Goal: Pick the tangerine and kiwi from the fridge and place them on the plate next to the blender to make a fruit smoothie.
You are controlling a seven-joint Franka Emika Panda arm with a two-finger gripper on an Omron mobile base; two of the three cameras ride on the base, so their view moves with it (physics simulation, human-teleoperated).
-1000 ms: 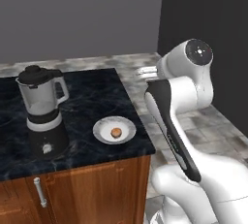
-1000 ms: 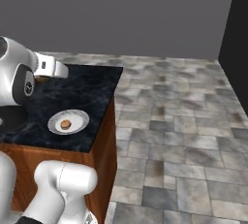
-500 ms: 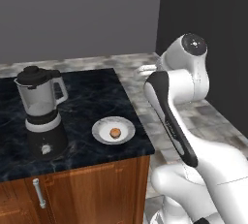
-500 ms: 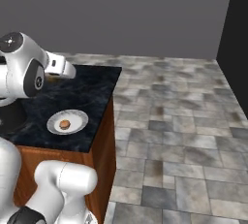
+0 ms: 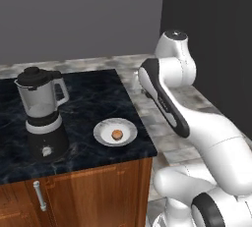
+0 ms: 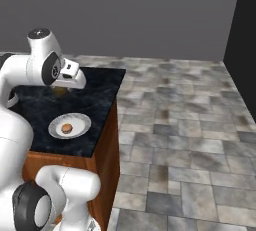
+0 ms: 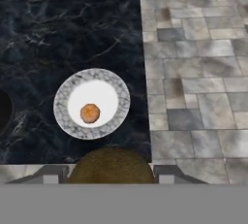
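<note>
A: Item one, nearest us: the gripper (image 7: 111, 179). We found it closed on the kiwi (image 7: 111, 166), the olive-brown fruit bulging between the two dark finger tips (image 7: 51, 175) at the bottom of the hand view. The fingers were drawn in only as far as the fruit allowed.

B: Agreed. From the right base view we logged the hand high over the dark marble counter (image 6: 35, 106), with a small dull-coloured shape just under it, which we judged to be the same fruit.

A: Item two, next out: the plate (image 7: 63, 121), white-grey with a veined rim, lying near the counter's edge beside the tiled floor (image 7: 193, 72). We counted one fruit on it, the tangerine (image 7: 89, 113), resting a little off the plate's middle.

B: Item three, farther along the counter: the blender (image 5: 42, 115), clear jar, black lid, black base, standing upright near the plate but apart from it.

A: Item four, the fridge: not entered; we had no sight of it.

B: Tally, as our judgement: the tangerine was delivered, so half the job was done. The kiwi was out of the fridge and carried above the counter, short of the plate. We reckoned what was left was to bring it over the bare part of the plate, lower it beside the tangerine, and let go.
</note>
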